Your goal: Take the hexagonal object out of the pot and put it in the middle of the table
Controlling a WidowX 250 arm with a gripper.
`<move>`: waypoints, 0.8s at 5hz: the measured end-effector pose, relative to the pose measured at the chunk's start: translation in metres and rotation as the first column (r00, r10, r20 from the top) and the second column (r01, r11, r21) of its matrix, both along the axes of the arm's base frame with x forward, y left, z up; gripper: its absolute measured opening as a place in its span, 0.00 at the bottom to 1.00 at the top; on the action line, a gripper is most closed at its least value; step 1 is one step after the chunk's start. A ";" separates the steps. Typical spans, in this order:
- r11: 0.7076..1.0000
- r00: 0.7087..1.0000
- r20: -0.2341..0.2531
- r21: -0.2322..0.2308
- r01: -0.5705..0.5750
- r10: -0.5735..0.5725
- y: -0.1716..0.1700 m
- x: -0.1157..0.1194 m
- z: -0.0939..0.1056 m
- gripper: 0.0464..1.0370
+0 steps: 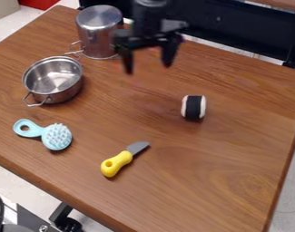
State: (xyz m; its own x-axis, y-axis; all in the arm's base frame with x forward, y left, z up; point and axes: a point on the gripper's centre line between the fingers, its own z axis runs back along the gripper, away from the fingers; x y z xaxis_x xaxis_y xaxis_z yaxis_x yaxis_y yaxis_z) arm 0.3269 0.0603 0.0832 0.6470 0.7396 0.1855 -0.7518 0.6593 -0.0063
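Steel shows bare inside the pot (38, 94), and what is likely the hexagonal object (194, 107) lies on the table (216, 181) well to its right, so the transfer looks done, bar perhaps fine centring, the gripper (148, 67) right of the pot, spread wide and empty.

The black, jointed robot arm (150, 16) enters at the camera view's top edge, a little past centre. Its black two-finger gripper (148, 69) hangs in the upper middle, jaws spread wide apart, both tips pointing down.
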 end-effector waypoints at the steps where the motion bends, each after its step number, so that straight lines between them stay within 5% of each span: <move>1: 1.000 1.000 0.013 0.008 -0.002 0.002 0.024 -0.007 -0.007 0.96; 4: 0.972 0.973 -0.022 -0.052 0.230 -0.232 0.052 -0.060 -0.007 0.96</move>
